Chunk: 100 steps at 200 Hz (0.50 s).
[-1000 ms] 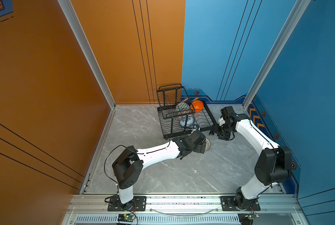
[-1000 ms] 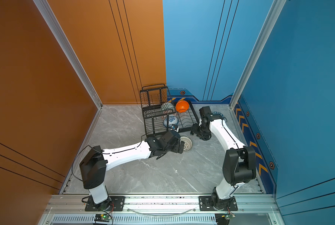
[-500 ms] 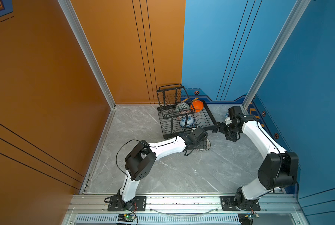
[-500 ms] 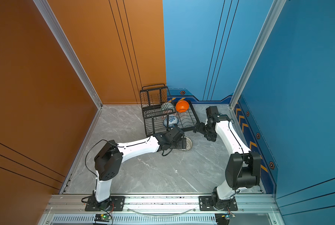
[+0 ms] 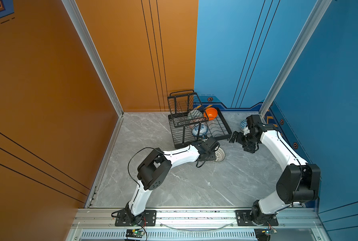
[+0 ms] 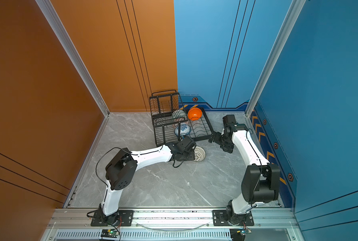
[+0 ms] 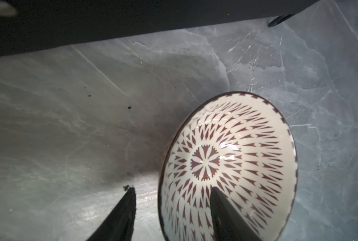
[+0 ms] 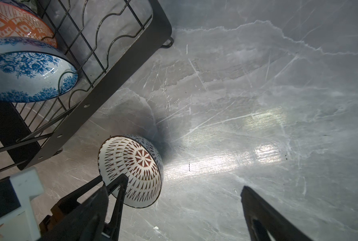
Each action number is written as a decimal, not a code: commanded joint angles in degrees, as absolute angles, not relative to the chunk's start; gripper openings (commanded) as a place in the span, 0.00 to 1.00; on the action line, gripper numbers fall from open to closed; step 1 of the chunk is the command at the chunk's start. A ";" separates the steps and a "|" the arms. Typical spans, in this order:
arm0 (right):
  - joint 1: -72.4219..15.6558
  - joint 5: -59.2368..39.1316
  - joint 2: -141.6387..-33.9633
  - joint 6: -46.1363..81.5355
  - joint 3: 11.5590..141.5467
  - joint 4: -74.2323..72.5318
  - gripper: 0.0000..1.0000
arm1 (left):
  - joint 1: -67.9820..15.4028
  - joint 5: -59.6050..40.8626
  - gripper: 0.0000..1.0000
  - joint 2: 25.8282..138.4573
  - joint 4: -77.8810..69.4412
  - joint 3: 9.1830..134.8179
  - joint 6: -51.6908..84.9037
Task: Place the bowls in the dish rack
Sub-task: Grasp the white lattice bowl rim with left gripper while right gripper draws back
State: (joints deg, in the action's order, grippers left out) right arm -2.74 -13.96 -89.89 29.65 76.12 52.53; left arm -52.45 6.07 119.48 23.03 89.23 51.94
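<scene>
The white-black lattice bowl [image 5: 219, 154] [image 6: 199, 154] lies tipped on its side on the floor, in front of the dish rack [image 5: 226, 130] [image 6: 208, 127]. My left gripper [image 7: 172, 188] is open and straddles its rim [image 8: 132, 169], one finger inside the bowl and the other outside, clear of the wall. My right gripper [image 8: 174, 189] stands wide open beside the rack's corner, holding nothing. In the rack rest the plain orange [image 5: 211, 113], pale green [image 5: 194, 115], blue floral [image 8: 28, 73] and orange-white diamond [image 8: 13, 23] bowls. A blue-white triangle bowl [image 5: 244, 124] peeks out behind the right arm.
The rack's raised upper tier [image 5: 184, 106] stands at its far left end against the orange wall. The rack's black rim [image 7: 132, 16] runs close beside the lattice bowl. Blue side wall [image 5: 294, 135] lies just behind the right arm. Grey marble floor [image 5: 194, 187] stretches to the front rail.
My left gripper has settled over the lattice bowl's rim and its jaws have narrowed. The right gripper has opened wider and drawn back a little from the rack.
</scene>
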 commanded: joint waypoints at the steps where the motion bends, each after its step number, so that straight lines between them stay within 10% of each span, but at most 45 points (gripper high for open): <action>1: -2.37 -15.16 -89.82 30.93 76.84 53.40 1.00 | -52.21 5.01 0.48 120.70 26.21 90.73 51.90; 100: -1.88 -15.53 -89.00 32.07 76.34 52.98 1.00 | -52.46 4.39 0.17 122.74 26.74 92.19 50.64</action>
State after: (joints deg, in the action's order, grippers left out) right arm -2.55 -15.05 -89.89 31.00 76.12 52.49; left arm -52.42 5.28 121.23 24.32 90.94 51.92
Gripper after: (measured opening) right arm 0.997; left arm 0.186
